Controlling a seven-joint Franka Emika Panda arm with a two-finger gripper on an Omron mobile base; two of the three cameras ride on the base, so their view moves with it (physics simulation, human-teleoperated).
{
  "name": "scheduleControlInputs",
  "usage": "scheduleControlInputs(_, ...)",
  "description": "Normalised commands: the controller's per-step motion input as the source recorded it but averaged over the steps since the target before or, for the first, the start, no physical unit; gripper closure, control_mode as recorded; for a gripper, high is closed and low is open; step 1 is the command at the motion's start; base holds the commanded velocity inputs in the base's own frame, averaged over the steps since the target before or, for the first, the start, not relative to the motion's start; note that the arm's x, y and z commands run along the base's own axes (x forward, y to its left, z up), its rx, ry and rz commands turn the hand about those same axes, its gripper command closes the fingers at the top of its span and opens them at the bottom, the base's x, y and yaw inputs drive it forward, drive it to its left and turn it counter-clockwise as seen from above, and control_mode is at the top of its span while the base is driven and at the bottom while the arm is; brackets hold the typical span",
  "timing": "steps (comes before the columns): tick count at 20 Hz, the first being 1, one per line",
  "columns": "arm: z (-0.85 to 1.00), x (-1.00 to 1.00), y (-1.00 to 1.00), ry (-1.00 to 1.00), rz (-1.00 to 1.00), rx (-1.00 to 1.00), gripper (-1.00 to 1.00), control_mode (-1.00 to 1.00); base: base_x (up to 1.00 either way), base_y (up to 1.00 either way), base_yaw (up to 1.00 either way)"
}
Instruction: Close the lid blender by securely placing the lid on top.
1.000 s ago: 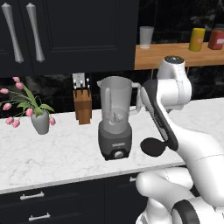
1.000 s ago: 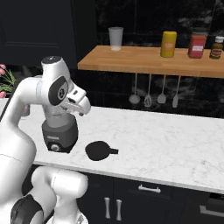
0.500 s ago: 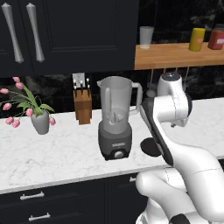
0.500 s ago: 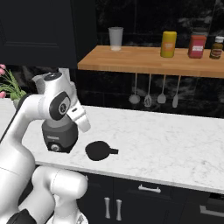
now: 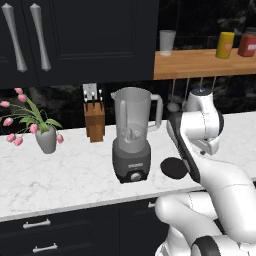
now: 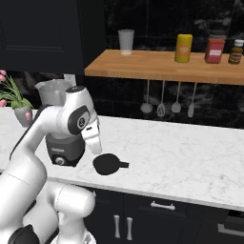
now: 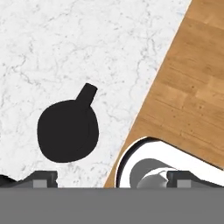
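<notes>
The blender (image 5: 132, 135) stands on the white marble counter, its clear jar open at the top; in the right base view its dark base (image 6: 64, 150) shows behind my arm. To its right the lid (image 6: 107, 164) lies flat on the counter, a black disc with its tab pointing right. My arm partly covers the lid (image 5: 172, 167) in the left base view. My gripper (image 6: 96, 147) hangs well above the counter, off to the side of the lid. In the hand view the gripper (image 7: 113, 178) is open wide, and the lid (image 7: 68, 130) lies apart from the fingertips, nearer the left one.
A wooden knife block (image 5: 94, 120) and a vase of pink flowers (image 5: 45, 137) stand left of the blender. A wooden shelf (image 6: 162, 66) with a cup and jars hangs above, utensils (image 6: 162, 102) under it. The counter's front edge and the wood floor (image 7: 188, 100) lie close beside the lid.
My arm has folded down and the hand has dropped towards the lid. Lid and blender have stayed in place, and the jaws have stayed open.
</notes>
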Motion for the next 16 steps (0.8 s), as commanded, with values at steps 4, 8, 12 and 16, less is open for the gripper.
scheduleControlInputs(4, -0.29, 0.03, -0.41, 0.07, -0.22, 0.13, -1.00, -1.00, 0.00, 0.00, 0.00)
scheduleControlInputs(8, -0.32, 0.05, -0.34, 0.03, -0.18, 0.10, -1.00, -1.00, 0.00, 0.00, 0.00)
scheduleControlInputs(12, -0.35, 0.04, -0.21, 0.00, -0.11, 0.04, -1.00, -1.00, 0.00, 0.00, 0.00)
scheduleControlInputs(16, -0.37, 0.07, -0.09, 0.00, -0.01, 0.00, -1.00, -1.00, 0.00, 0.00, 0.00)
